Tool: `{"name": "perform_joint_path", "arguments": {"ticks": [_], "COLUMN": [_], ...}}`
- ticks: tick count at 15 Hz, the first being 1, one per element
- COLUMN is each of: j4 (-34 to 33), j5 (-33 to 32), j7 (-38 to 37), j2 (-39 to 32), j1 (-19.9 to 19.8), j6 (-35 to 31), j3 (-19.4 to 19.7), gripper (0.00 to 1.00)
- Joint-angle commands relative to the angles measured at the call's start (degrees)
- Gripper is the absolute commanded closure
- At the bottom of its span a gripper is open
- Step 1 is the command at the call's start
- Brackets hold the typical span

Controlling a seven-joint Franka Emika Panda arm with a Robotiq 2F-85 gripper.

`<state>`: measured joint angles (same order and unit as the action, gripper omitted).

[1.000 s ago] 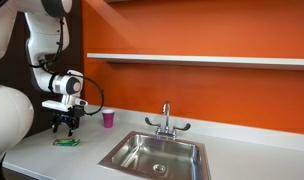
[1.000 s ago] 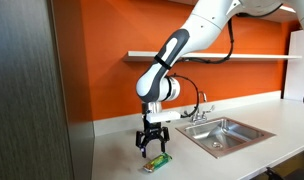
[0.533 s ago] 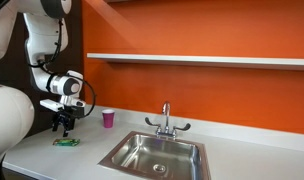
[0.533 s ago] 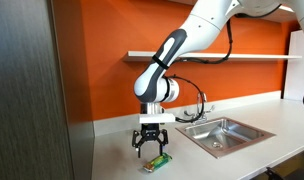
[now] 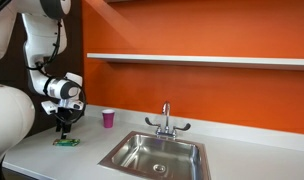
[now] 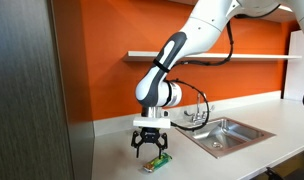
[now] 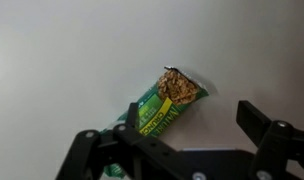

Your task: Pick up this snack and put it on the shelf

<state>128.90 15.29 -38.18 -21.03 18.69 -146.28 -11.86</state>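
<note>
Shows the gripper (image 6: 152, 150) lower than a second ago and turned at the wrist, now hanging just above the snack (image 6: 158, 161) without touching it; jaws spread wide throughout, holding nothing. Reads as the close of the approach, with the final descent and the closing not yet done and the lift to the shelf (image 5: 192, 59) wholly ahead. Locates the snack flat on the pale countertop (image 6: 227, 160) about midway between its front edge and the wall, off to the side of the sink (image 5: 157, 155) and well apart from the pink cup (image 5: 108, 118); unmoved across the interval. In the wrist view, places the snack (image 7: 164, 105) between the two fingers (image 7: 267, 135), nearer the left-hand one, with long axis on a diagonal from lower left to upper right, brown-printed end toward upper right, green end toward lower left. Suggests an axis oblique to the line of closure, hence probably a further wrist turn so as to pinch across the narrow width
</note>
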Motion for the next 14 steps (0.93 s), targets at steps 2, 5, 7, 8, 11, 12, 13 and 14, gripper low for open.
{"name": "perform_joint_path", "arguments": {"ticks": [2,5,7,8,11,12,13,14], "j4": [3.8,5.6,6.5,6.9,8.2,8.6,9.0,9.3], "j5": [2.9,3.8,4.2,4.1,3.8,3.4,3.2,2.9], "j7": [-7.5,-12.3,-15.2,-16.8,-21.1,-22.5,-23.8,-25.0], "j2": [1.6,2.2,2.4,2.5,2.8,3.0,3.2,3.4], "j1": [1.2,1.7,2.0,2.2,2.8,3.0,3.2,3.3], "j6": [-4.5,-5.8,-6.6,-6.9,-8.4,-8.8,-9.1,-9.2], "j3": [0.4,0.3,0.2,0.2,0.3,0.5,0.6,0.7], "gripper": [0.00,0.00,0.00,0.00,0.00,0.00,0.00,0.00]}}
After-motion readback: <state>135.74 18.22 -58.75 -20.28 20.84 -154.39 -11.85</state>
